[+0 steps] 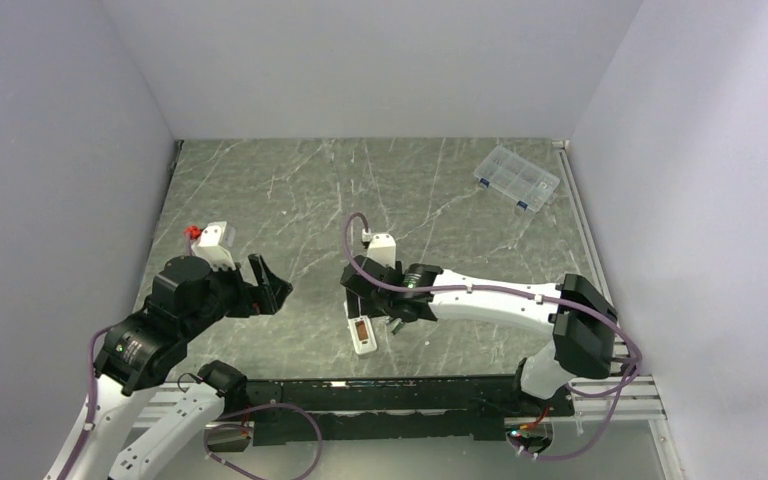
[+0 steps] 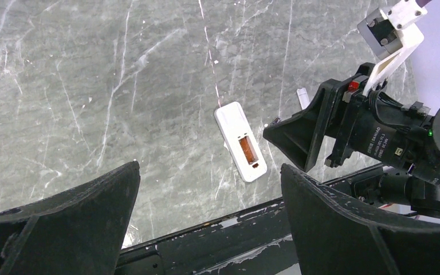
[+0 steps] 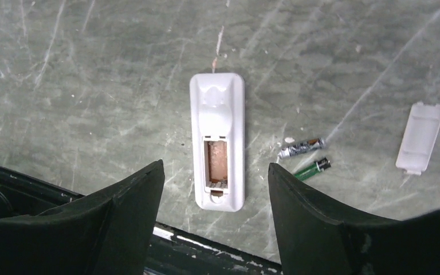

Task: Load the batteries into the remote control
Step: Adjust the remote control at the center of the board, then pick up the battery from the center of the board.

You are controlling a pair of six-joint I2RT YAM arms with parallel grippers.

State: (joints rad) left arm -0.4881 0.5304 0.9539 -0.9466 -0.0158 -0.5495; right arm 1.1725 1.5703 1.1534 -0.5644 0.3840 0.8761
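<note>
The white remote control (image 3: pixel 217 114) lies face down on the grey marble table, its battery bay open and empty; it also shows in the top view (image 1: pixel 363 333) and the left wrist view (image 2: pixel 240 141). Two batteries lie just right of it, a silvery-dark one (image 3: pixel 301 147) and a green-black one (image 3: pixel 312 169). The white battery cover (image 3: pixel 420 137) lies further right. My right gripper (image 3: pixel 215 166) is open and empty, hovering over the remote's far end. My left gripper (image 2: pixel 209 168) is open and empty, raised left of the remote (image 1: pixel 272 283).
A clear compartmented plastic box (image 1: pixel 516 178) sits at the back right of the table. A black rail (image 1: pixel 380 385) runs along the near table edge, close to the remote. Grey walls close in the left, back and right.
</note>
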